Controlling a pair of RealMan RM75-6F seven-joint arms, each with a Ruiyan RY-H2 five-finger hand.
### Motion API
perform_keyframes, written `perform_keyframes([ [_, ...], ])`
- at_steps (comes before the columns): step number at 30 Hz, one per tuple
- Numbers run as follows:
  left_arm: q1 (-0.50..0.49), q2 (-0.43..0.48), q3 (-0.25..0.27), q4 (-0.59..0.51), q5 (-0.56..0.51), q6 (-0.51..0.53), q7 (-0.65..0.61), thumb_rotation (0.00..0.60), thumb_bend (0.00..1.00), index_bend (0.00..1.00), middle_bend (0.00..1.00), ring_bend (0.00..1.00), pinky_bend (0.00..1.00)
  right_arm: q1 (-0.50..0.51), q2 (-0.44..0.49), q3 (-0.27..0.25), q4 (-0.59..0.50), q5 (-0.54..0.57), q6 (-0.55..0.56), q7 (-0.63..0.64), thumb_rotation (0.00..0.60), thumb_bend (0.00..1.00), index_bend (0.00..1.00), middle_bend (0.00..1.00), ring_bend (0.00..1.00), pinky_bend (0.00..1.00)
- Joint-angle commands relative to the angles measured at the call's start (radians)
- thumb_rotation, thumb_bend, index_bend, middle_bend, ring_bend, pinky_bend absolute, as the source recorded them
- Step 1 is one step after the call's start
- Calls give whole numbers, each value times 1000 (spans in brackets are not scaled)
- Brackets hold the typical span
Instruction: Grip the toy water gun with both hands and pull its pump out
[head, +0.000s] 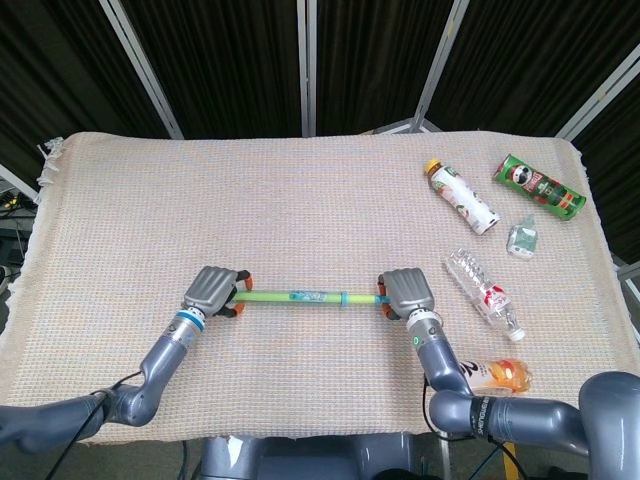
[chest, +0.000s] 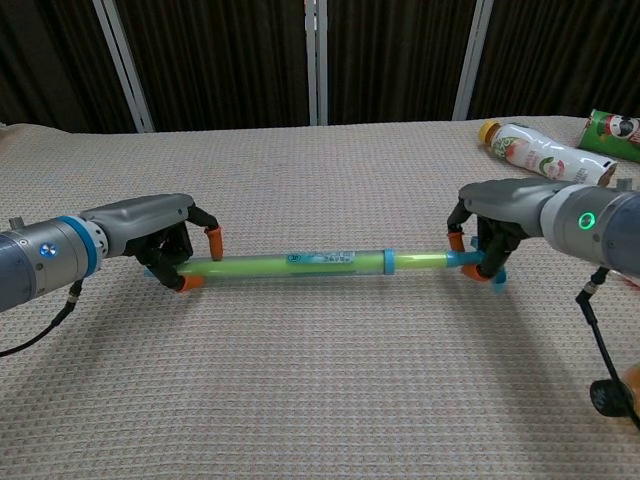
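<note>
The toy water gun (head: 296, 296) (chest: 300, 262) is a long green tube with blue rings, lying across the cloth just above its surface. My left hand (head: 213, 291) (chest: 165, 243) grips the tube's left end with its orange-tipped fingers curled around it. My right hand (head: 404, 293) (chest: 497, 221) grips the blue pump handle (chest: 484, 270) at the right end. A thin green pump rod (chest: 420, 261) shows between the blue collar and the handle.
A beige woven cloth (head: 300, 200) covers the table. At the right lie a drink bottle (head: 461, 197), a green can (head: 537, 186), a small bottle (head: 521, 239), a clear water bottle (head: 484, 293) and an orange bottle (head: 495, 375) near my right forearm.
</note>
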Motion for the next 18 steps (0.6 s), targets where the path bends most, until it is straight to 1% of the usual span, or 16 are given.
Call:
perform_keyframes([
  [1,1,8,1,-8,-7,4,5,600,459,740,916,817,1000,-5,7,-1,-7,-6,5,6,600,417,661,1000,1000,1000],
  [4,6,29,5,-23,-18,13,15,600,460,758,916,817,1000,-15,28,-3,-23,-19,14,17,600,418,663,1000,1000,1000],
  [8,18,62,11,-35,-27,24,16,600,512,764,916,817,1000,-34,66,-6,-49,-36,27,36,600,420,665,1000,1000,1000],
  [18,50,136,27,-23,-31,31,-19,600,516,768,916,817,1000,-74,156,-12,-94,-68,38,81,600,419,667,1000,1000,1000],
])
